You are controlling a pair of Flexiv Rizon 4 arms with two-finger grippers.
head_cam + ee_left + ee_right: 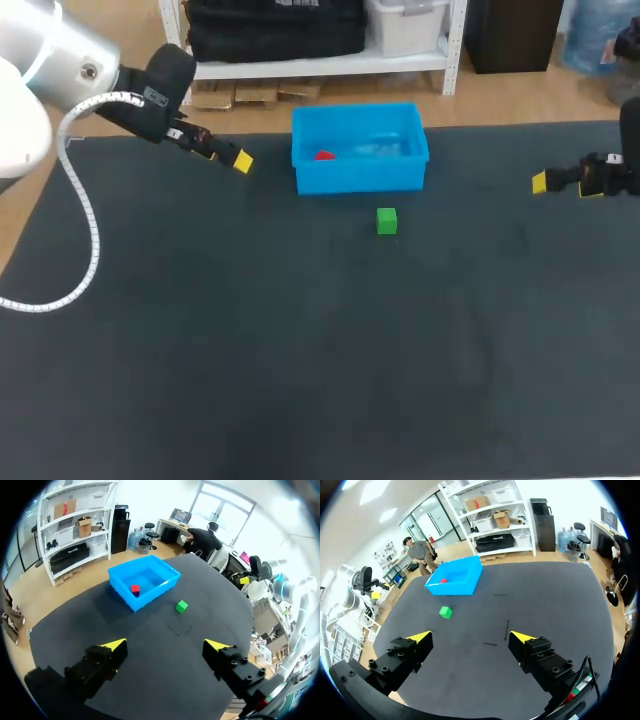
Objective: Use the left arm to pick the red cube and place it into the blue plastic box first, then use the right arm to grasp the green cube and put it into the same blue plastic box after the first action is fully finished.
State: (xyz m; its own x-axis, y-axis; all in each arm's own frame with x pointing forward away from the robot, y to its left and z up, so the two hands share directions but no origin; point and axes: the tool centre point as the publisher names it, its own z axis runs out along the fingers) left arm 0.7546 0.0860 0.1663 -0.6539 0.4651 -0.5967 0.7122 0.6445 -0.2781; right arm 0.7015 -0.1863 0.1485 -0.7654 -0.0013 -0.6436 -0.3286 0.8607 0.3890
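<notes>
A robotics lab: left arm [70, 55] and right arm [630, 130] flank a dark-matted table [300, 350].

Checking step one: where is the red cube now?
In the head view, the red cube lies inside the blue plastic box, near its left wall.

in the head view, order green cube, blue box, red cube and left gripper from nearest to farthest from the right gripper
From the right gripper:
1. green cube, just in front of the box
2. blue box, its right wall closest
3. red cube, inside the box, in its left part
4. left gripper, beyond the box's left side
</notes>
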